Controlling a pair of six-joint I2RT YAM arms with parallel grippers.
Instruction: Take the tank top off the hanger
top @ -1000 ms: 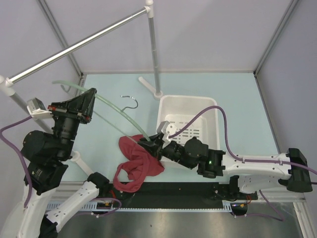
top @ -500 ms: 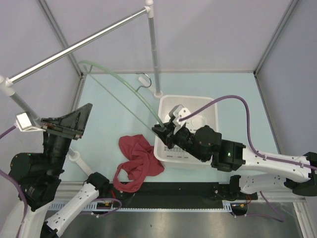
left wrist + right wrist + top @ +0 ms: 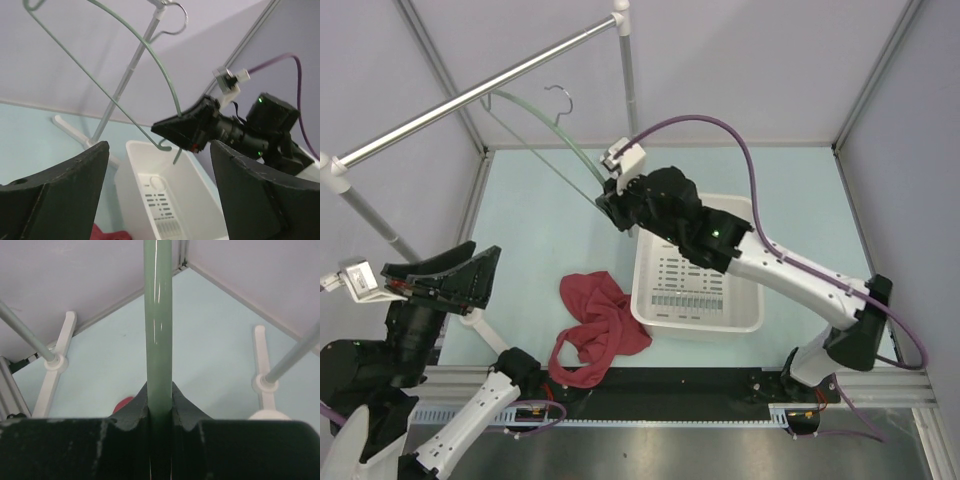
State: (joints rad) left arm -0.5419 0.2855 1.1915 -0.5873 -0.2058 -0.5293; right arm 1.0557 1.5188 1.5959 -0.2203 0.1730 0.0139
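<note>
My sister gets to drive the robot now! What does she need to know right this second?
The left hand is open and empty, high on the left side.
The right hand is shut on the hanger and holds it up in the air near the rail.
The tank top lies crumpled on the table, just left of the basket. No hand touches it.
Done: the tank top is off the hanger.
Left: probably only setting the hanger somewhere safe.

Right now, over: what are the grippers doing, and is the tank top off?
Left gripper open, empty. Right gripper shut on the hanger, held up bare. Tank top heaped on the table, free. Metal rail close by hanger, contact unclear.
</note>
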